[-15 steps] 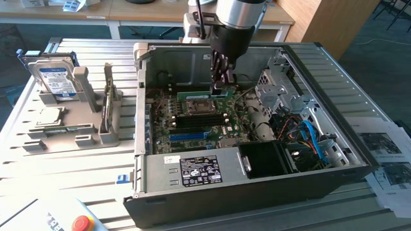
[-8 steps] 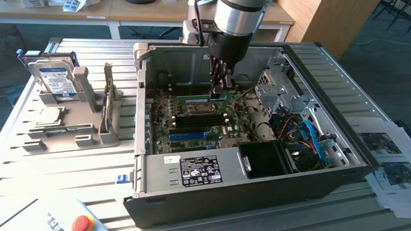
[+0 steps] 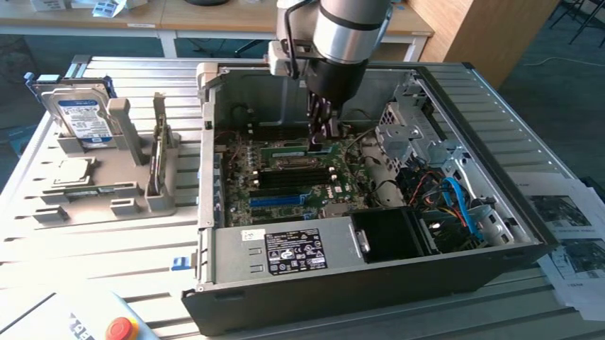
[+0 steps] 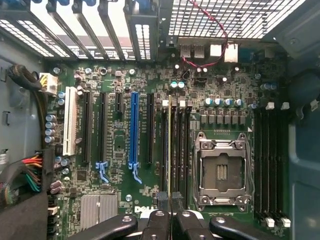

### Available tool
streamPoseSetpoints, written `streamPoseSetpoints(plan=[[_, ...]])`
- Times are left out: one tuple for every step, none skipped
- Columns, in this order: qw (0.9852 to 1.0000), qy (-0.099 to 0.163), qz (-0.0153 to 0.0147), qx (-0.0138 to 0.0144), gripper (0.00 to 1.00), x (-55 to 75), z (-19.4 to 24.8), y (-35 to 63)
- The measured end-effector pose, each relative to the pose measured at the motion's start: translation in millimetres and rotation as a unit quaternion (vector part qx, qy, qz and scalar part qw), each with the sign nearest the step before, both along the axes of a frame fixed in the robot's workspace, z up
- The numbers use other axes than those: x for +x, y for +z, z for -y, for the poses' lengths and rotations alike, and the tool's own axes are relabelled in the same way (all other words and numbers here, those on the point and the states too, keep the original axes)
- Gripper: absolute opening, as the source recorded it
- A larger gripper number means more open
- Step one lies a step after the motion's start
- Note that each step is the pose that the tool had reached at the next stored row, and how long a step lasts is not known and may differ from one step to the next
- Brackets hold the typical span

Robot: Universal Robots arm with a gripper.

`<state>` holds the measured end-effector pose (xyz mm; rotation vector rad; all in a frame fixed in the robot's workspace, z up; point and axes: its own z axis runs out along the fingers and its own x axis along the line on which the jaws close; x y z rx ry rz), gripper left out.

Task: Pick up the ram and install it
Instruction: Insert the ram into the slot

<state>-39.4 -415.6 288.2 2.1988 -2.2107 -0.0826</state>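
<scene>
The ram (image 4: 169, 150) is a thin green stick seen edge-on, standing along a dark memory slot beside the CPU socket (image 4: 220, 172). My gripper (image 4: 169, 201) is shut on its near end, one black finger on each side. In the exterior view the arm reaches straight down into the open computer case (image 3: 529, 234), with the gripper (image 3: 321, 134) low over the motherboard and the ram (image 3: 288, 150) showing as a green strip under it. Whether the stick is fully seated in the slot cannot be told.
A grey holder (image 3: 142, 195) at the exterior view's left carries a hard drive (image 3: 83, 117) and an upright expansion card (image 3: 163, 152). Inside the case are the power supply (image 3: 283, 251), drive cage (image 3: 416, 134), blue cable (image 3: 458, 202) and blue card slot (image 4: 133, 127). Papers (image 3: 567, 227) lie right.
</scene>
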Motion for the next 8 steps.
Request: streamPoseSetpoints(plan=[[1.0, 0.0, 0.0, 0.0, 0.12, -0.1, 0.0, -1.8], [1.0, 0.0, 0.0, 0.0, 0.12, -0.1, 0.0, -3.6], [1.0, 0.0, 0.0, 0.0, 0.12, -0.1, 0.0, -5.3], [1.0, 0.0, 0.0, 0.0, 0.12, -0.2, 0.0, -7.1], [1.0, 0.0, 0.0, 0.0, 0.12, -0.2, 0.0, -8.9], [1.0, 0.0, 0.0, 0.0, 0.12, -0.2, 0.0, -10.9], [1.0, 0.0, 0.0, 0.0, 0.12, -0.2, 0.0, -12.7], [1.0, 0.0, 0.0, 0.0, 0.12, -0.2, 0.0, -14.5]])
